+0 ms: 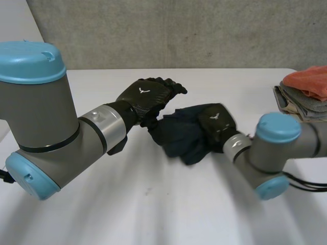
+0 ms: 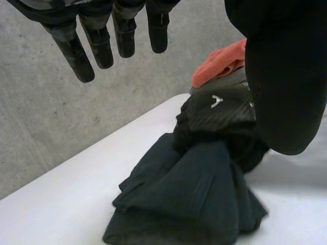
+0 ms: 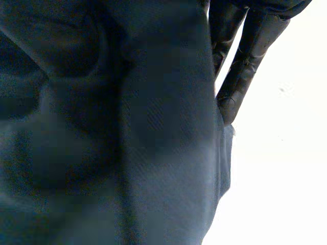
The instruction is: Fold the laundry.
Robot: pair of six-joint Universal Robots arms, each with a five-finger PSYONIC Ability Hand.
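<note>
**Q:** What are the left hand's fingers doing?

**A:** The fingers [image 2: 99,48] of the left hand [image 1: 145,97] are hanging straight and slightly spread, gripping nothing. The thumb [image 2: 286,76] is standing apart from them, partly cut off. They are hovering over the table [image 1: 153,204], just beside the dark cloth [image 1: 181,138]. Whether the thumb is brushing the cloth's edge is hard to make out.

**Q:** And the right hand?

**A:** The right hand [image 1: 217,122] is lying on the bunched cloth near the table's middle. In its own wrist view the cloth is pressing close and covering most of the hand, but it is gripping the cloth.

**Q:** What is one view giving that another is not?

**A:** The left wrist view is showing the cloth's crumpled folds and the back of the right hand on top of them. The head view is showing both arms reaching inward from either side.

**Q:** Anything farther out?

**A:** A pile [image 1: 306,94] of folded laundry is sitting well apart at the table's right edge, partly cut off. An orange piece [image 2: 219,64] is lying on top of it.
</note>
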